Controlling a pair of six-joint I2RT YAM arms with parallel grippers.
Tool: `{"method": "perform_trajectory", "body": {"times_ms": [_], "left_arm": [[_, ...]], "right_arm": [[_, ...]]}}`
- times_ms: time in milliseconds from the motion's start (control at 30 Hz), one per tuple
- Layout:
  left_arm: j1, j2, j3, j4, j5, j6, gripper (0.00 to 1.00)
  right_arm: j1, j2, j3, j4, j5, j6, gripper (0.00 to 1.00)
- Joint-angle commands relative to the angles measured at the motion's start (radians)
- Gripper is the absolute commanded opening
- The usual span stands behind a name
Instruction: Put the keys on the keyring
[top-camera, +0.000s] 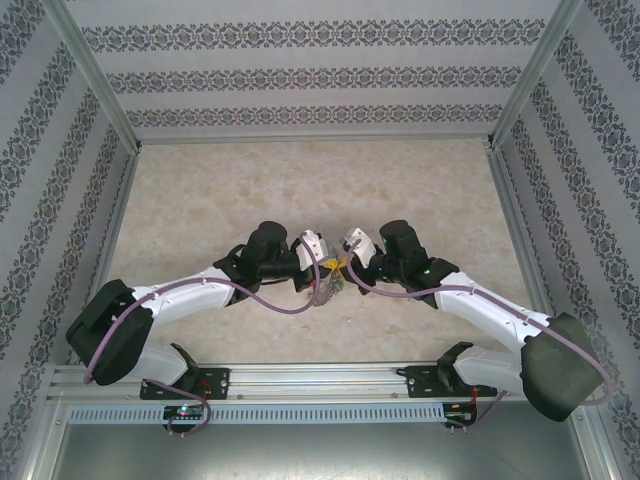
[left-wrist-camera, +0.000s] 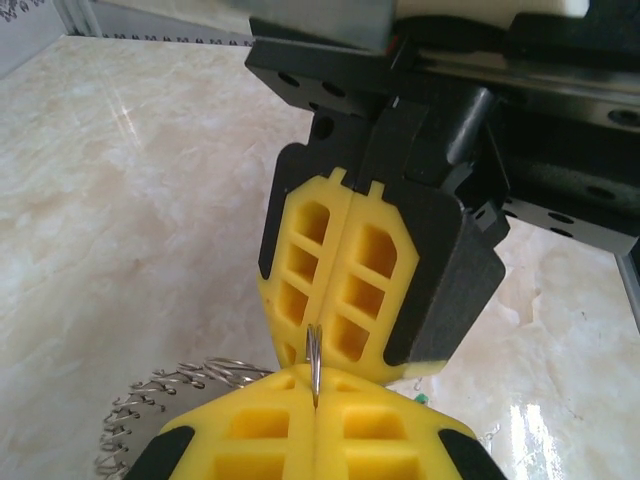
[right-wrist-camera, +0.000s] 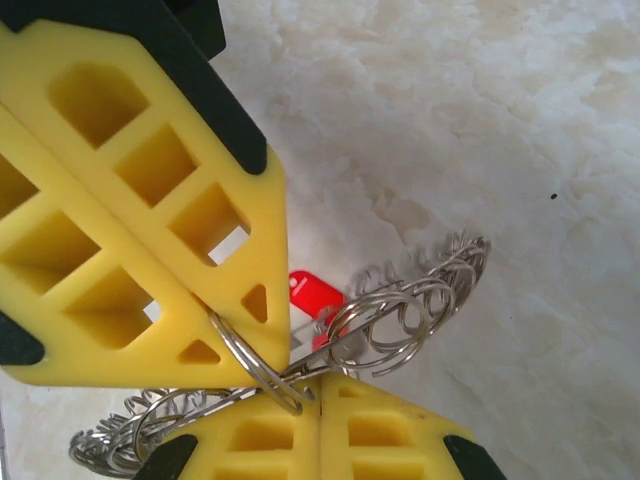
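a: step in hand?
b: judged as the threading step. a small split ring (right-wrist-camera: 256, 366) is pinched from both sides. the left gripper (left-wrist-camera: 315, 418) is clamped on one side of it and the right gripper (right-wrist-camera: 318, 412) on the other, tips almost touching.
a: keyring location?
b: the keyring (top-camera: 326, 288) is found mid-table, just below the meeting tips, toward the arm bases. its fringe of links is bunched under the fingers. whether it is lifted or resting on the marble-look tabletop (top-camera: 200, 200) cannot be told.
a: keys?
b: one red-tagged key (right-wrist-camera: 312, 297) is seen just behind the pinched ring, beside more loose rings. whether it is threaded cannot be told.
a: orientation, long axis?
b: the hoop is round, so no true long axis is given. the pinched ring is seen edge-on from the left wrist, its plane laid from one gripper to the other. in the right wrist view the fringe is spread from lower left to upper right.
a: next move?
b: judged: the coil has to be parted without the grip being lost, and the key's hole lined up with the gap. very fine alignment is called for, and a slip on the thin wire is likely.
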Motion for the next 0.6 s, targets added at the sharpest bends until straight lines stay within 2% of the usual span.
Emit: {"method": "perform_trajectory", "body": {"times_ms": [0,200,400,433,567], "left_arm": [[-0.007,-0.029,-0.012,0.134,0.037,-0.042,0.00],[-0.007,-0.036,-0.021,0.129,0.022,-0.034,0.00],[-0.007,-0.032,0.003,0.041,0.007,0.015,0.00],[-0.007,-0.035,0.003,0.032,-0.001,0.024,0.00],[-0.007,-0.026,0.026,-0.041,-0.028,0.049,0.00]], "right_arm": [[-0.026,0.003,-0.025,0.086,-0.039,0.089,0.01],[-0.095,-0.022,-0.031,0.032,-0.036,0.174,0.02],[-0.103,-0.115,-0.058,0.053,0.009,0.223,0.14],[-0.106,-0.126,-0.053,0.041,0.014,0.235,0.14],[-0.127,-0.125,-0.004,-0.043,0.052,0.329,0.25]]}}
